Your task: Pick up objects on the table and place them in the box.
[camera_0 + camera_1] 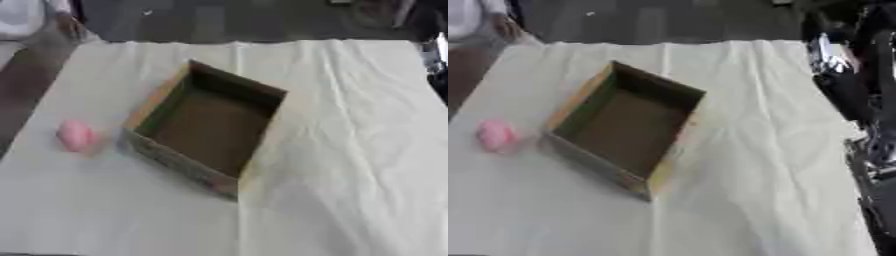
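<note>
1. While the box [206, 127] sits open-topped near the middle of the table [350, 150], turned at an angle on the pale wrinkled cloth, nothing can be made out inside it; its brown floor looks bare.
2. One small pink object [76, 135] lies on the cloth just beside the box's left wall, apart from it and not touching. It is rounded and soft-edged; what it is cannot be told beyond that.
3. No other loose object shows on the cloth, so as far as these views go the pink object is the only thing left to pick up.
4. Judging from the bare box and the object still on the cloth, the task seems to be at its start, or at least this piece has not yet been placed.
5. A black and silver right arm [859, 100] runs down the right edge of the right eye view, well apart from the box and from the pink object. Its hand is not visible, so the state of its fingers cannot be told.
6. No left hand shows in either view.
7. What remains, as a judgement: a hand must reach the pink object, most likely from the left side where it lies, lift it over the near wall and release it inside the box.
</note>
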Robot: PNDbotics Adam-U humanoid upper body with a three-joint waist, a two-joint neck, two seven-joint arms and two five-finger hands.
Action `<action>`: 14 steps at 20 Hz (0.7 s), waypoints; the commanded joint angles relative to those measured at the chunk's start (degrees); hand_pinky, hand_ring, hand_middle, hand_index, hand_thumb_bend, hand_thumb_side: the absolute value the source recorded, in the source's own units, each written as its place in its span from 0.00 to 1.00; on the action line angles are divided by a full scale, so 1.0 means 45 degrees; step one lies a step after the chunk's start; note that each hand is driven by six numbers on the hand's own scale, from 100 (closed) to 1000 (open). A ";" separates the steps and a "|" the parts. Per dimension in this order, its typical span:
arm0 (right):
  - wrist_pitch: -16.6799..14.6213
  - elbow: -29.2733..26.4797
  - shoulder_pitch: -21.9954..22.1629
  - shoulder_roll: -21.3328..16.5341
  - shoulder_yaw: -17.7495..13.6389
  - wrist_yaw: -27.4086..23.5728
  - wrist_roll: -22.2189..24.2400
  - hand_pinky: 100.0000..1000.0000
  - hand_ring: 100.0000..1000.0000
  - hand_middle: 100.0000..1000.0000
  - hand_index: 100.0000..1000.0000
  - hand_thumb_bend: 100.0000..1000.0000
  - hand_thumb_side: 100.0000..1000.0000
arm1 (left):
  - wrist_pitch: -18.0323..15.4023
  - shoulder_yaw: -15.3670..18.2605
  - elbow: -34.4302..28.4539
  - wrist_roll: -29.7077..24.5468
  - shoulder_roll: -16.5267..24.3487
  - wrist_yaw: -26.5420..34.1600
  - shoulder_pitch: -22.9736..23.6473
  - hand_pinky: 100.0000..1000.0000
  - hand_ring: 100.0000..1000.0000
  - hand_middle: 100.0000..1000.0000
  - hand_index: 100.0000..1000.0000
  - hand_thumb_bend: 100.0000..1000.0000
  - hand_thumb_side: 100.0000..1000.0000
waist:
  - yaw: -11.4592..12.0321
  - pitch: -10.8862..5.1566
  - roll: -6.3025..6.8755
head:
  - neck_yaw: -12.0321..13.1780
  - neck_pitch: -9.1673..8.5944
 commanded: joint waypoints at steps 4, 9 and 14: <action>-0.0070 -0.0252 -0.0603 -0.0652 -0.0035 0.0139 0.0040 0.64 0.79 0.66 0.85 0.27 0.67 | 0.0019 0.0092 -0.0239 -0.0116 0.0751 -0.0192 -0.0512 0.74 0.61 0.68 0.85 0.00 0.61 | 0.0016 0.0286 0.0011 | -0.0013 -0.0208; -0.0111 -0.0252 -0.0765 -0.0738 -0.0019 0.0139 -0.0011 0.64 0.79 0.66 0.85 0.27 0.67 | 0.0157 0.0109 -0.0239 -0.0236 0.1070 -0.0342 -0.0651 0.74 0.61 0.68 0.86 0.00 0.61 | 0.0011 0.0535 0.0049 | 0.0009 0.0014; -0.0142 -0.0252 -0.0788 -0.0771 -0.0006 0.0145 0.0016 0.64 0.79 0.66 0.85 0.27 0.67 | 0.0481 0.0161 -0.0239 -0.0475 0.1526 -0.0611 -0.0751 0.74 0.61 0.69 0.86 0.00 0.60 | 0.0055 0.0649 0.0127 | 0.0039 0.0291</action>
